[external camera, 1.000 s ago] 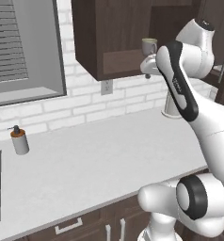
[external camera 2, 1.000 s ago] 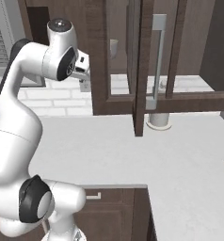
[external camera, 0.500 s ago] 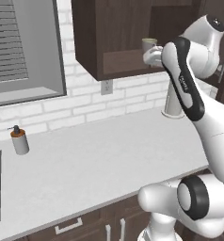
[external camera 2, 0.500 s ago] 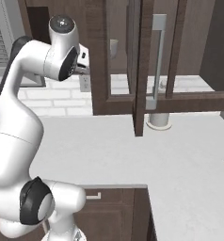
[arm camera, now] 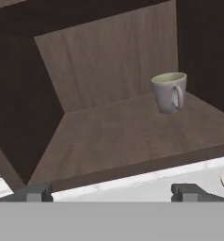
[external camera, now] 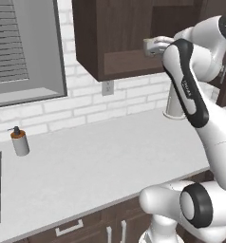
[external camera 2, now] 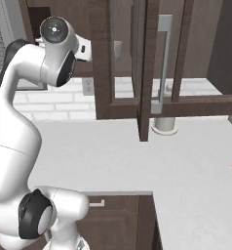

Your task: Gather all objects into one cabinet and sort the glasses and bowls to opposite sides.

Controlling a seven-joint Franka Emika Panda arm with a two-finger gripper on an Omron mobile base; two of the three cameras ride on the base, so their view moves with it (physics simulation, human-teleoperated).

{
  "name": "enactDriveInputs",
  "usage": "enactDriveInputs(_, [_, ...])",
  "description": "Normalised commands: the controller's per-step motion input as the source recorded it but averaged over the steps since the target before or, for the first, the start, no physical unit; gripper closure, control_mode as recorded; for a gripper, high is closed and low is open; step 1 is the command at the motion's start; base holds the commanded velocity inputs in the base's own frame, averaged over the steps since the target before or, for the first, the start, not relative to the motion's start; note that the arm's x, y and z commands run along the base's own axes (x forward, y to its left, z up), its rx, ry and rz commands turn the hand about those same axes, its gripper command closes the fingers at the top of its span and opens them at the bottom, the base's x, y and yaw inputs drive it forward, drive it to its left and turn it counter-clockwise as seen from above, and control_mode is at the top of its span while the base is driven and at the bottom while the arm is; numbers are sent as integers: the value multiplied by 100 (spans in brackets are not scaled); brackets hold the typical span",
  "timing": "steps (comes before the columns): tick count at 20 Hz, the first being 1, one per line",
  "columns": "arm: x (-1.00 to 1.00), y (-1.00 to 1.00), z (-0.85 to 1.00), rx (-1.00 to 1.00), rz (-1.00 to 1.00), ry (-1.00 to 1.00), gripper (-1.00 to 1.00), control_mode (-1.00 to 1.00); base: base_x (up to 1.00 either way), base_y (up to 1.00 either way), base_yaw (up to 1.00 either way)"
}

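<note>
The tool (arm camera: 111, 192), jaws fully released and holding nothing, faces the open cabinet (arm camera: 109, 70) from just outside its shelf edge; the cup (arm camera: 170, 92) stands upright deeper in, right of the tool's line (handle toward the tool).

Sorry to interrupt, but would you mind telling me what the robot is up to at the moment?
The arm is raised to the open wall cabinet above the counter. Its gripper is open and empty, just in front of the shelf edge. One cream cup stands upright on the shelf, toward the back and apart from the fingers. Nothing is being held.
</note>
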Motion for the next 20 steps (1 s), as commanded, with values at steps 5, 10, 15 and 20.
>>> enactDriveInputs(5, [23, 1, 27, 0, -1, -7, -100, -100, 0, 0, 0])
enactDriveInputs(10, [18, 0, 17, -6, -4, 0, -100, -100, 0, 0, 0])
enactDriveInputs(15, [13, -5, 11, -14, -4, 1, -100, -100, 0, 0, 0])
enactDriveInputs(20, [3, -4, 6, -15, -3, 0, -100, -100, 0, 0, 0])
